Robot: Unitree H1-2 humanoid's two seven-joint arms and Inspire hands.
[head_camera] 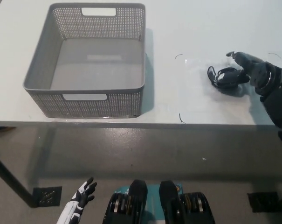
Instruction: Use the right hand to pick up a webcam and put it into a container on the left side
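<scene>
A white table (201, 18) seen from steeply above. My black right hand (252, 70) comes in from the right and sits right beside the black webcam (227, 77), which lies on the table's right part with its thin cable looped at its left. My fingers (238, 57) are spread and reach over the webcam's far side, not closed on it; whether they touch it I cannot tell. I judge the hand is placed this way so it can close around the body next. The grey perforated basket (85, 98), empty inside, stands well apart to the left, waiting to receive the webcam. My white left hand (80, 200) rests low below the table edge, fingers apart, holding nothing.
</scene>
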